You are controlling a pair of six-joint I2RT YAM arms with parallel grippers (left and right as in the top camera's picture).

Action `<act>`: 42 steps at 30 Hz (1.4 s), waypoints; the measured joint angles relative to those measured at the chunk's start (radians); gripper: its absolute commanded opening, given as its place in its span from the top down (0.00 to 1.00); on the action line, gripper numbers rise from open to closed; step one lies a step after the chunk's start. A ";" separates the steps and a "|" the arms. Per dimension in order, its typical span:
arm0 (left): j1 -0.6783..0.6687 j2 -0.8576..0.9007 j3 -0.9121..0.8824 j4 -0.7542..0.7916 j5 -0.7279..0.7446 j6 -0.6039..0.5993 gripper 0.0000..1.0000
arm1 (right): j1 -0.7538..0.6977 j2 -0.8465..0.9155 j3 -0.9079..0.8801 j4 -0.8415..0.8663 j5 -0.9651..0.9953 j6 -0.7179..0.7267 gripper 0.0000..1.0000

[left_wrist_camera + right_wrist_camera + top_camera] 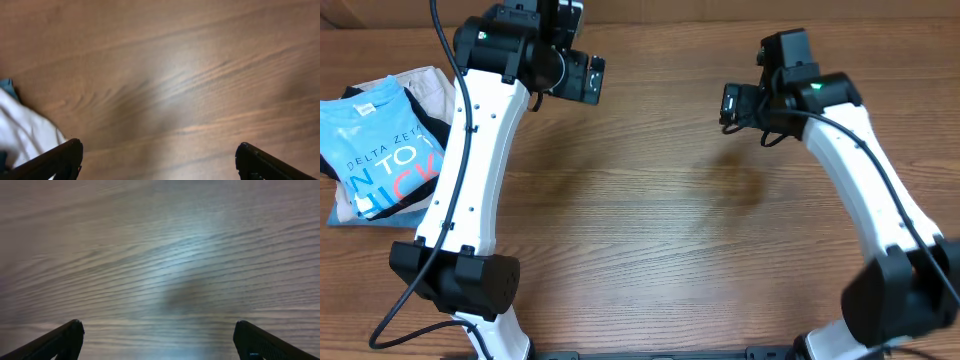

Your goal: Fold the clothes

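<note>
Fingers of the left gripper (157, 156) are standing wide apart and gripping nothing; only bare wood is showing between the two dark tips. At the left edge of that wrist view a fold of pale cloth (22, 132) is lying on the worktop (670, 220), just beside the left finger. I cannot tell whether it is touching the finger, nor which garment it belongs to. Fingers of the right gripper (157, 332) are spread just as widely, likewise holding nothing, and are hanging over plain wood grain.

Seen from overhead, both arms are reaching from the near edge toward the far edge, well apart from each other. The T-shirt (378, 140) — sky blue, with white and orange-red lettering facing up — is lying in a compact pile at the left edge, near the far-left corner, beside the left arm. It is resting on a black garment (425, 112), and a cream garment (430, 78) is peeking out behind them toward the far edge.
</note>
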 measured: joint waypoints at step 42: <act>-0.061 -1.310 -1.225 0.392 -0.360 -0.173 0.00 | 0.002 -0.926 -0.895 0.236 0.053 0.063 0.00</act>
